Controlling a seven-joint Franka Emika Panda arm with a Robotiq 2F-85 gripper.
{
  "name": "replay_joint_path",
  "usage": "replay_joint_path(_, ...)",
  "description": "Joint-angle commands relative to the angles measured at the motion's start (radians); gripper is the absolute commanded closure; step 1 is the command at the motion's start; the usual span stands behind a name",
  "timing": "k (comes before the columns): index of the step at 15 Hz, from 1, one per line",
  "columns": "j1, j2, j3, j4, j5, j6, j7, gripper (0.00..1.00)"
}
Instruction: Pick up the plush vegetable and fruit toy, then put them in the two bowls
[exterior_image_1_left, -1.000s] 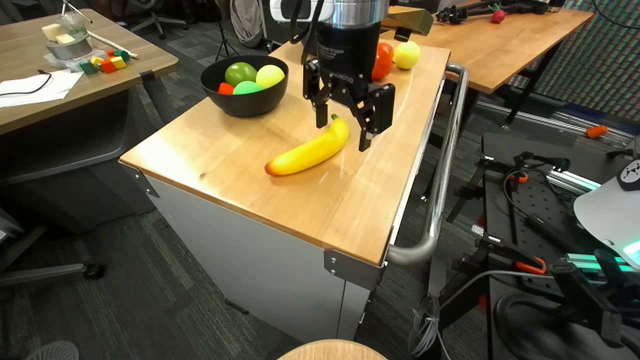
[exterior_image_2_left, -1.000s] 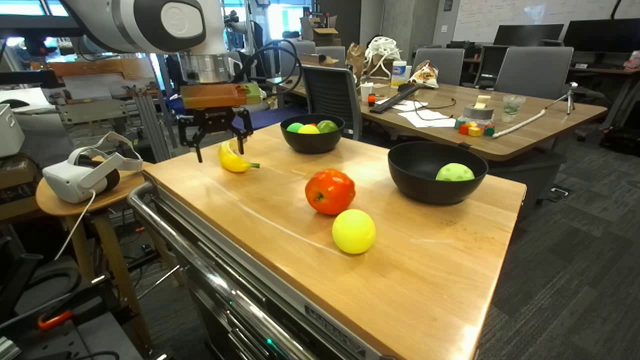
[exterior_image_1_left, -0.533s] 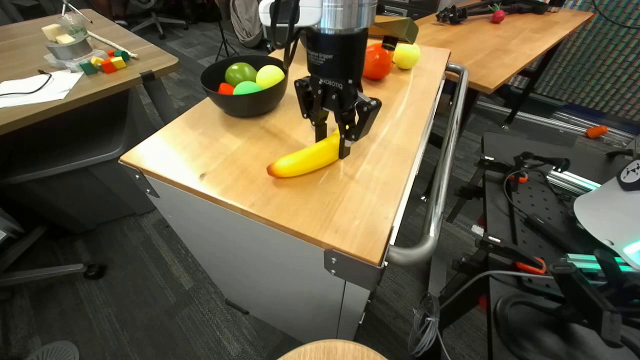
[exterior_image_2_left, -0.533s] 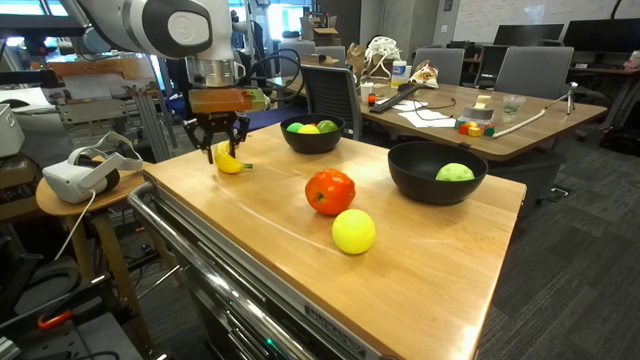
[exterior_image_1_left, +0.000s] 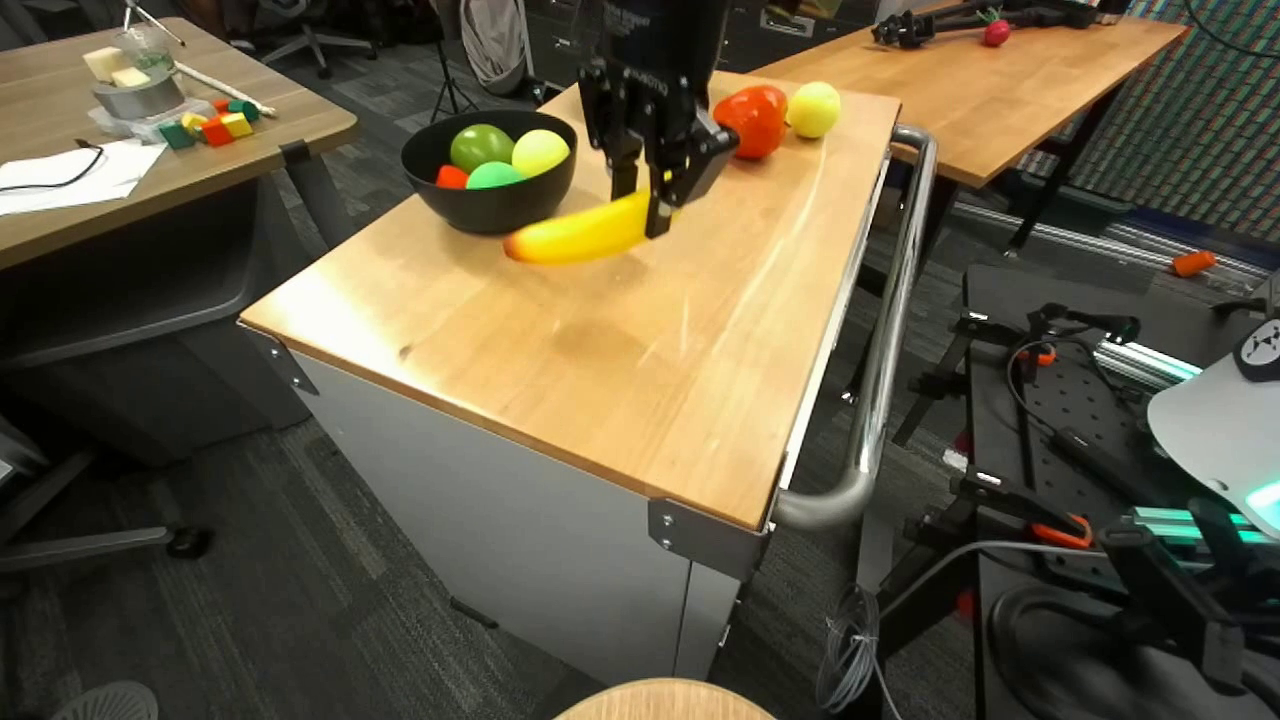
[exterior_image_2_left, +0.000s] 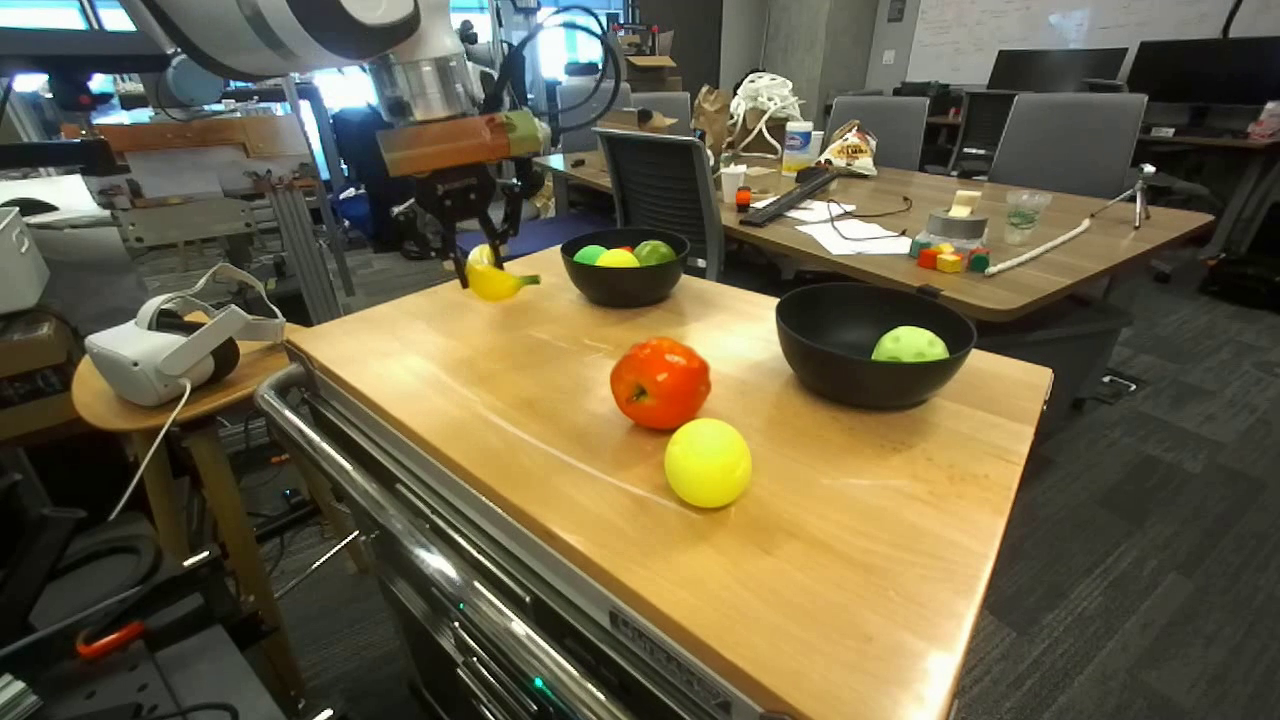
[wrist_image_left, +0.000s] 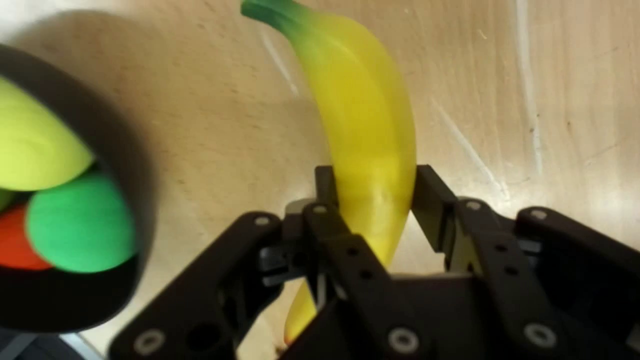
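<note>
The smooth-skinned yellow curved toy banana, green at the stem, hangs above the pale wooden counter, clasped between the black jointed fingers, one on either flank. In the wrist view its stem points to eleven o'clock, and both ends overhang the grip, so a knock on either could twist the banana or pull it loose. The likeliest obstacle is the round matte black bowl at nine o'clock in that view; in an exterior view it sits at ten o'clock from the banana, whose brown tip shows just beside its wall there, though the wrist view shows bare wood between them. Too low an approach could catch the rim and tip the bowl. It is also well filled, with a dark green round, a lime-yellow round, a bright green round and a half-hidden red toy, so a banana let go there might perch on them and roll out. The second round matte black bowl has more room, with only a pale green dimpled ball visible in it; in an exterior view it lies just past three o'clock from the banana. A low path that way could bump the glossy red-orange round toy at four o'clock and send the smooth bright yellow ball just beside it rolling
</note>
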Motion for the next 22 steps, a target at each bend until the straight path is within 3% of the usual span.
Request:
replay_joint_path(1,-0.028,-0.164,-0.024,-0.001,-0.166,-0.036,0.131,0.84)
replay_joint_path(4,-0.067,-0.207,-0.043,0.038,-0.295,-0.020,0.248,0.84)
replay_joint_path(9,-0.142,-0.151,-0.091,0.074,-0.373,0.048,0.486,0.84)
replay_joint_path(15,-0.208,-0.069,-0.129,0.127,-0.513,0.046,0.837,0.84)
replay_joint_path(22,-0.211,0.083,-0.198,0.260,-0.838,0.023,1.353,0.84)
